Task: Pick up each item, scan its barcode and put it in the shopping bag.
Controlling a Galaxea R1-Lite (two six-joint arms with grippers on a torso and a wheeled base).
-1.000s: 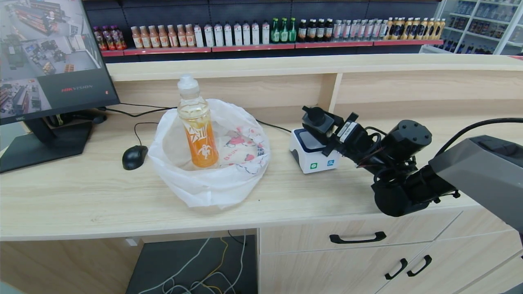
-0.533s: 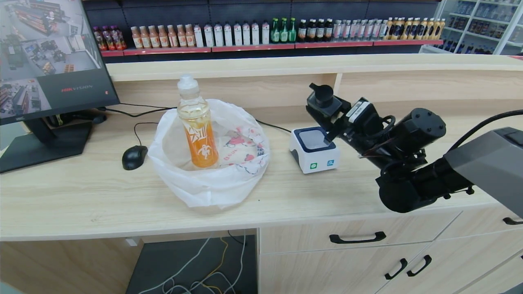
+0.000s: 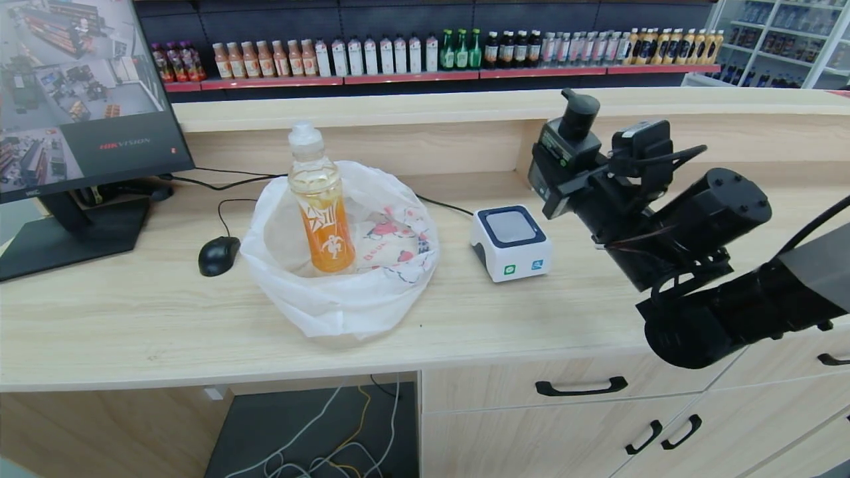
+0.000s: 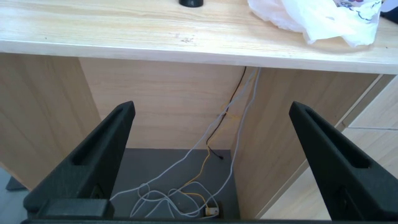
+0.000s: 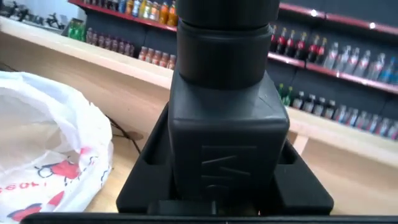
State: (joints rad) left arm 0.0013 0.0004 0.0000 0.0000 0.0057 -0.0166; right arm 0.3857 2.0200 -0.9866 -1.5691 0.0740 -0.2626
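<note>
White bag [image 3: 332,307], red print; orange bottle [image 3: 323,216]; black container [image 3: 562,149].

Pale wooden counter [image 3: 133,318] with drawers [image 3: 578,392], bottle-lined shelves [image 3: 412,76] behind.

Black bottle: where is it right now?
Head view: the black bottle is held in the right gripper above the counter, on its right side, up and right of the white scanner, with the shopping bag further left.

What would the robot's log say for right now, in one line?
right gripper: shut on dark bottle, high beside scanner | left gripper: open, facing counter | shopping bag: holds orange drink bottle
</note>
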